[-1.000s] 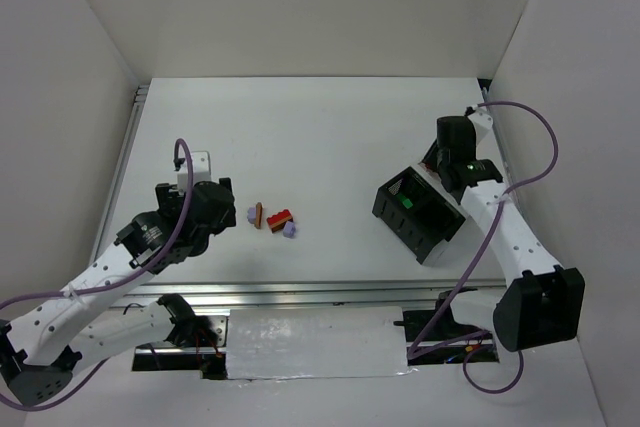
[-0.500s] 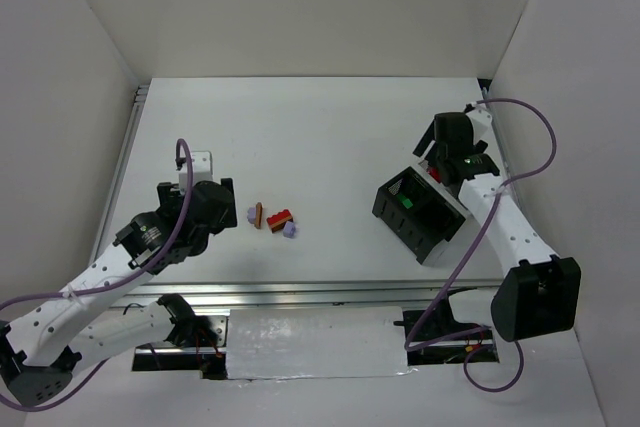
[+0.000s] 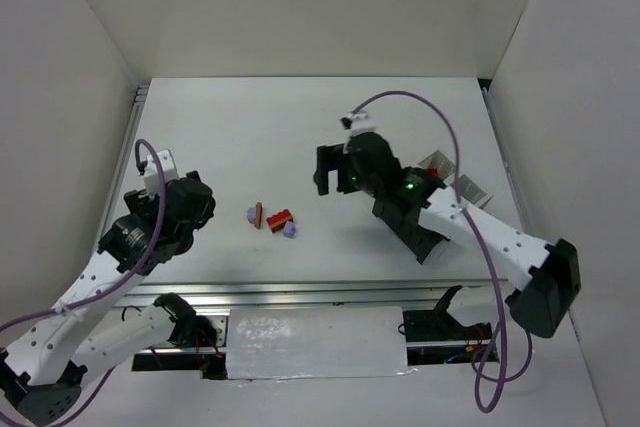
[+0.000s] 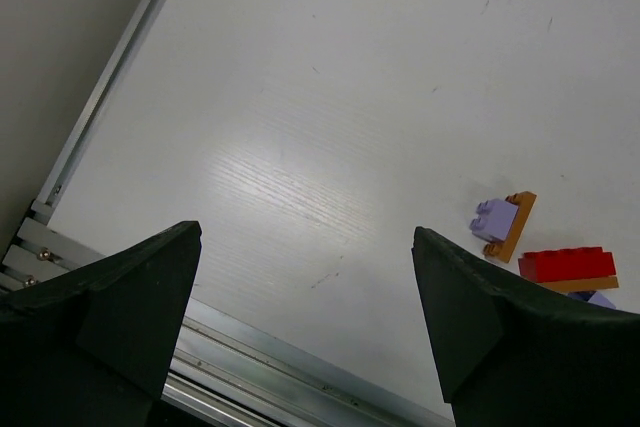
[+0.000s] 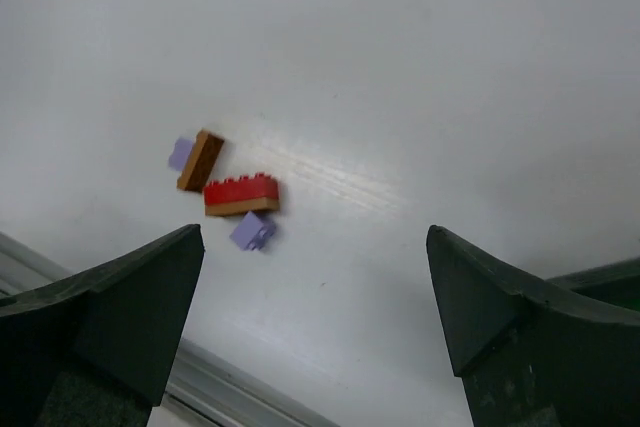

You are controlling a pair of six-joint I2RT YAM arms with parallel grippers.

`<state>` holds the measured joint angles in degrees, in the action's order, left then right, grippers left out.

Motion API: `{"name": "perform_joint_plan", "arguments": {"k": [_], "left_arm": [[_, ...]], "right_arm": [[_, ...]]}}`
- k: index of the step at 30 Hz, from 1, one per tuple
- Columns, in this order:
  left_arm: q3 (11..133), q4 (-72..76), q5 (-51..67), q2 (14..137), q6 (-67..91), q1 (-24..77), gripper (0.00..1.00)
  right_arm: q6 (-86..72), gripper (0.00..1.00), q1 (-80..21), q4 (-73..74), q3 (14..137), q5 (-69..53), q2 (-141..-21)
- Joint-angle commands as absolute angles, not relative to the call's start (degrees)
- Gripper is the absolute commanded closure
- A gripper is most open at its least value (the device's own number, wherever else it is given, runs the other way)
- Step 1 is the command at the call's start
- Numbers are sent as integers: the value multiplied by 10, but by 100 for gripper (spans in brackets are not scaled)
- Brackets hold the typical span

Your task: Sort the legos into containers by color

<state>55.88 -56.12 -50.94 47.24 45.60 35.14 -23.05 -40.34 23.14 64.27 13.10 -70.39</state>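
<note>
Several legos lie mid-table: a lavender brick (image 3: 252, 214) against a thin brown-orange one (image 3: 260, 215), a red brick (image 3: 280, 218) and another lavender brick (image 3: 289, 231). My left gripper (image 3: 203, 199) stands open to their left with nothing between its fingers; its wrist view shows the lavender brick (image 4: 492, 218), the brown-orange one (image 4: 515, 227) and the red brick (image 4: 567, 263) off to the right. My right gripper (image 3: 335, 169) hangs open and empty to their right, and in its wrist view the red brick (image 5: 241, 191) and a lavender brick (image 5: 252, 232) lie ahead. The containers (image 3: 425, 242) sit partly hidden under the right arm.
A metal rail (image 4: 260, 372) runs along the table's near edge, just below my left fingers. White walls close in the table at the back and both sides. A purple cable (image 3: 430, 112) loops above the right arm.
My right arm has swung left from over the containers to the table's middle, and its jaws have opened. The left arm has drawn back a little to the left.
</note>
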Motion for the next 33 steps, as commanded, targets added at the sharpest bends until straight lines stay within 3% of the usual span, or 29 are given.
{"name": "perform_joint_plan", "arguments": {"k": [1,10,25,30,33], "left_arm": [[569,-545,-525,440,463,338,1],[566,-535,-507,447,443,331,0],[563,-520,-490,447,424,330,0],[561,-517,-487,449,420,329,1],[561,-515,-484,449,417,329,0]], "right_arm": [[-194,0,-478,205,670,127,-798],[-214,0,-573,291,867,178,-1079],[-179,4,-573,330,953,131,-1207],[-181,14,-572,324,954,128,-1230],[-183,35,-567,323,957,128,-1243]]}}
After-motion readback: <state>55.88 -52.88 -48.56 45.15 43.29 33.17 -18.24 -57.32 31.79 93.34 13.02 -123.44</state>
